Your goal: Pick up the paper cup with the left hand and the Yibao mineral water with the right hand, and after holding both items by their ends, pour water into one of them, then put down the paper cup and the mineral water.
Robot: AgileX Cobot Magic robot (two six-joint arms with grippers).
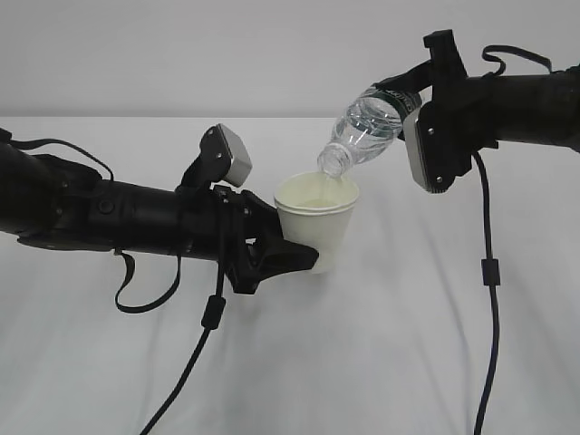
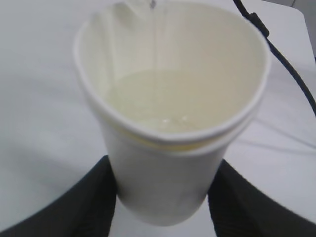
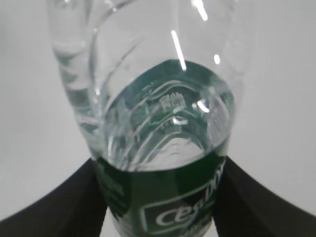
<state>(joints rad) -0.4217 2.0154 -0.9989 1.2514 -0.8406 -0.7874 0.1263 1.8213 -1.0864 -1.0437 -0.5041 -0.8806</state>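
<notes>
My left gripper [image 1: 288, 258] is shut on the lower part of the white paper cup [image 1: 319, 222], holding it upright just above the table. In the left wrist view the cup [image 2: 163, 182] sits between the two black fingers [image 2: 79, 207] and holds water [image 2: 182, 98]. My right gripper [image 1: 410, 91] is shut on the Yibao mineral water bottle [image 1: 367, 127] near its base, tilted with the open neck [image 1: 333, 161] down over the cup's rim. In the right wrist view the bottle's green label [image 3: 168, 207] sits between the fingers [image 3: 256, 202], with almost no water [image 3: 163, 123] inside.
The white table [image 1: 381, 362] stretches all around. Black cables [image 1: 208, 317] [image 1: 489, 272] hang from the left arm and the right arm. A grey-faced box sits on each wrist, on the left [image 1: 231, 154] and on the right [image 1: 426, 149].
</notes>
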